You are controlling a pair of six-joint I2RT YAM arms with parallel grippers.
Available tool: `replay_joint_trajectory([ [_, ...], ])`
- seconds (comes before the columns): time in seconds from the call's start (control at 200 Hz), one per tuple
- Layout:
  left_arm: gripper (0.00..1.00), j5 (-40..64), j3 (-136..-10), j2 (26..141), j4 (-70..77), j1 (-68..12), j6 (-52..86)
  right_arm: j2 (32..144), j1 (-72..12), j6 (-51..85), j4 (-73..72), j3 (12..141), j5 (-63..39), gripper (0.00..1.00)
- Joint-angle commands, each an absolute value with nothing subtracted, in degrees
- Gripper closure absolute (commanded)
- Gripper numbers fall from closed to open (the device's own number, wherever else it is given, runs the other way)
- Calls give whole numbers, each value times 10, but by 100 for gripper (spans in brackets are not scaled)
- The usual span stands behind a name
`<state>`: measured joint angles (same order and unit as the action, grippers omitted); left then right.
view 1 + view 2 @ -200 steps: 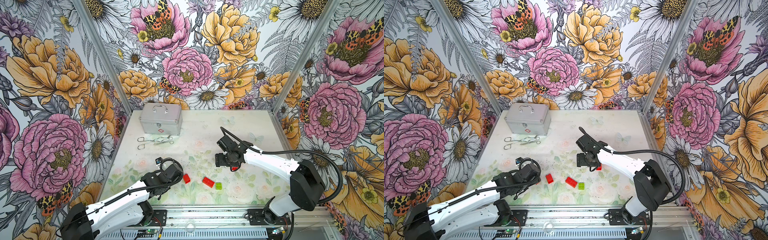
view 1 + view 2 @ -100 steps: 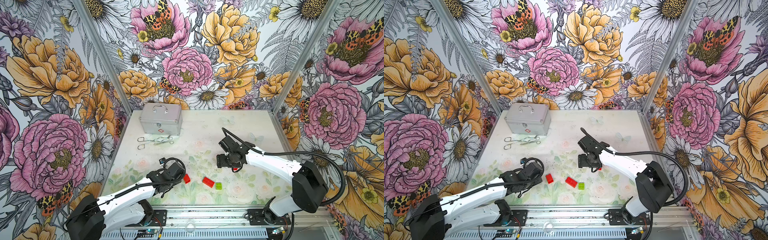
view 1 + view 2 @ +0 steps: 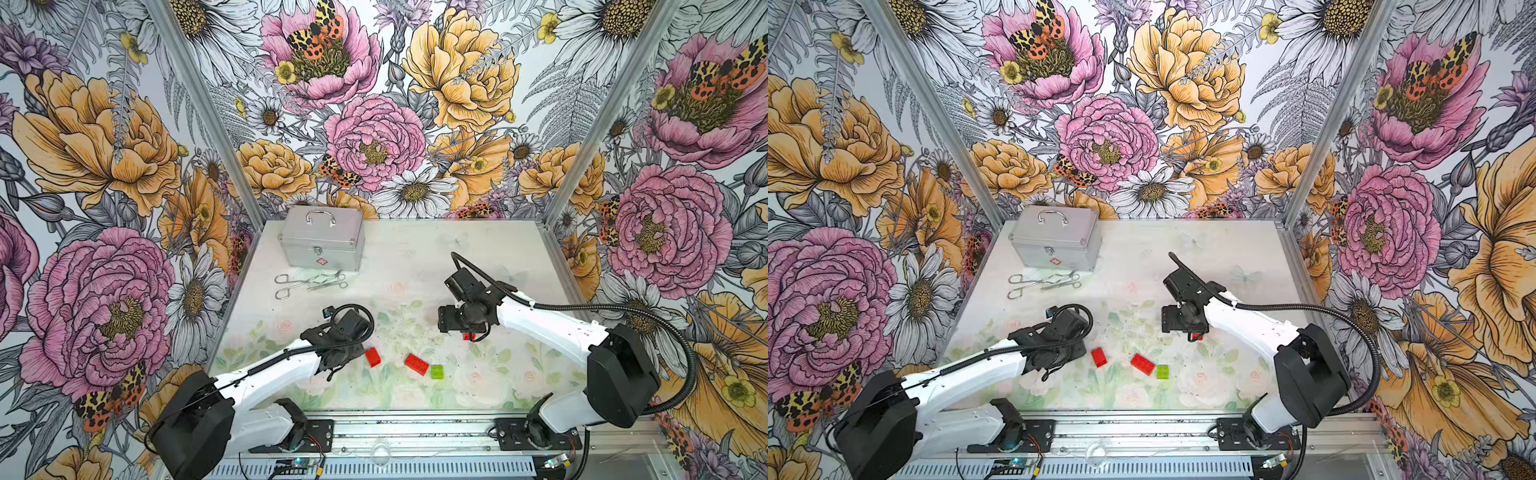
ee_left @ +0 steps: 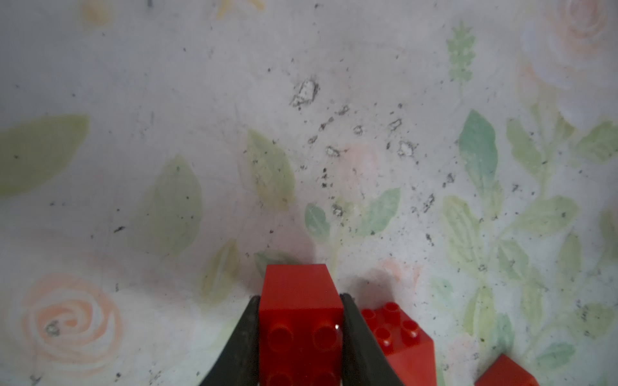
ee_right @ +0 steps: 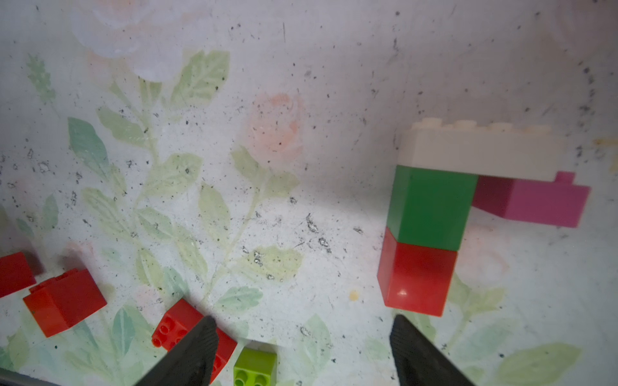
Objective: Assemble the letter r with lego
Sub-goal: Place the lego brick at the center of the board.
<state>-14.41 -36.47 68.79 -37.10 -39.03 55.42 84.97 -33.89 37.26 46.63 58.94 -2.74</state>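
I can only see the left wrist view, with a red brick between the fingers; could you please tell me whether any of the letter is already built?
Observer: Yes. The right wrist view shows a partial assembly: a red base brick, a dark green brick, then a white brick laid across, with a pink brick at its overhang.
Operator: Thank you; is the right end effector holding it?
Observer: No. The right end effector is open, with nothing between its fingers; the assembly sits just ahead, apart.
Operator: Are any other colours loose?
Observer: Besides the red brick you hold, one lime green brick lies beside the long red brick in both top views.
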Motion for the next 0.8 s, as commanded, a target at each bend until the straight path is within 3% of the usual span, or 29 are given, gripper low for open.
replay_joint_trajectory([
  [0.0, 77, -127, -437, 732, -364, -366, 490, 825, -321, 357, 463, 579, -37, 17],
  [0.285, 79, -65, -632, 953, -364, -364, 428, 801, -282, 353, 462, 543, -47, 17],
  [0.61, 79, -51, -744, 1091, -367, -376, 416, 763, -249, 351, 464, 502, -65, 17],
  [0.79, 67, -54, -755, 1107, -367, -381, 414, 755, -239, 348, 465, 498, -73, 17],
])
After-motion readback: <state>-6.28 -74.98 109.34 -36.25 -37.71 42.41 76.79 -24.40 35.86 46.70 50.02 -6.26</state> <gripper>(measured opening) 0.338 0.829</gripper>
